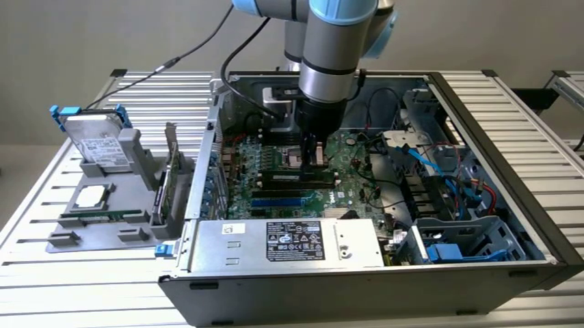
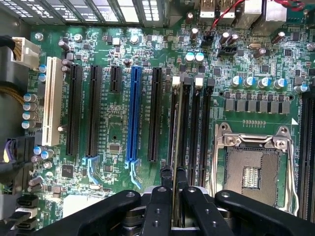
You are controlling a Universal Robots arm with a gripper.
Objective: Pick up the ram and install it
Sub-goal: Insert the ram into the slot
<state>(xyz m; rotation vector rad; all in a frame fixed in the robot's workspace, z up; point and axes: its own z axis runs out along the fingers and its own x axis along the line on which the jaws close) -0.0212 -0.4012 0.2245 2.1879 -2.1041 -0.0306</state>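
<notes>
Inside the case (image 1: 365, 295) on the bench (image 1: 55, 287), the claw (image 2: 175, 181), closed narrowly on the ram (image 2: 176, 137), holds it edge-down, evidently to match the memory slots (image 2: 197, 129).

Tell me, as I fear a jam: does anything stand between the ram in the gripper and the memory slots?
Nothing visible does. The gripper is shut on the ram, held edge-on in line with the memory slots beside the CPU socket. No cable or part crosses them, though the stick hides the slot directly under it.
</notes>
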